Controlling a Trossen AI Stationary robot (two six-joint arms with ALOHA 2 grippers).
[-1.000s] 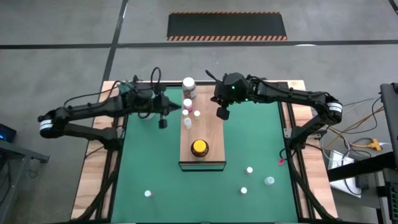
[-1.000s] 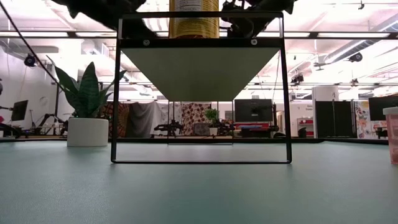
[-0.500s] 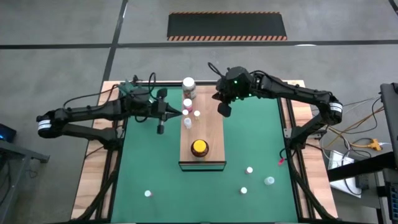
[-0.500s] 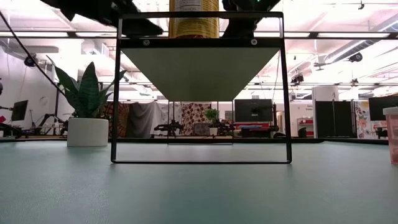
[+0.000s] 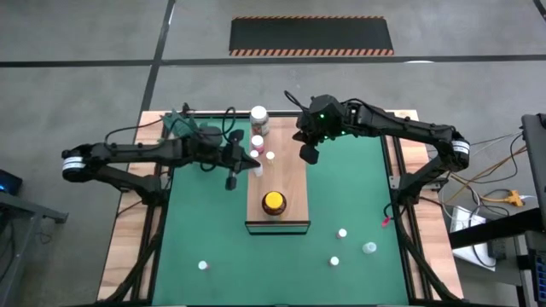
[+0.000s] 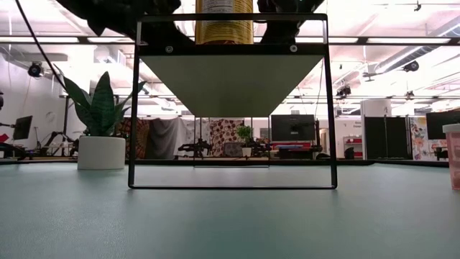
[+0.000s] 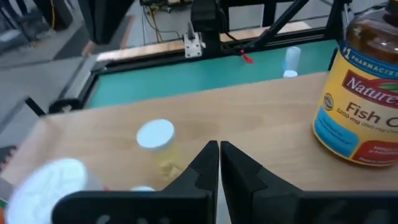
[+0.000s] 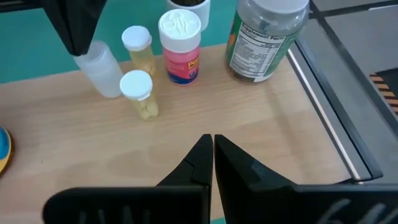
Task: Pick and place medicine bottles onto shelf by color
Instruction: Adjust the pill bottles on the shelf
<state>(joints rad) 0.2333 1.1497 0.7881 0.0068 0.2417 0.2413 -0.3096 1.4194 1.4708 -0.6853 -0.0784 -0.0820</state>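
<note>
The shelf [image 5: 277,192], a long light-brown board, stands raised on a dark frame in the middle of the green surface [image 5: 205,230]; from the low view only its underside shows, and the amber jar [image 5: 273,202] on it is cut off at the top. The jar sits near the shelf's front end. At the far end stand a white-lidded jar [image 8: 268,34], a pink bottle [image 8: 181,46] and small white-capped bottles [image 8: 139,93], their contents hard to make out. Loose bottles [image 5: 342,232] lie on the surface. The left tool [image 5: 230,181], fingers pressed together and empty, has moved nearer the shelf's left edge. The right tool [image 5: 308,154], likewise closed and empty, hangs at the right edge, barely shifted.
</note>
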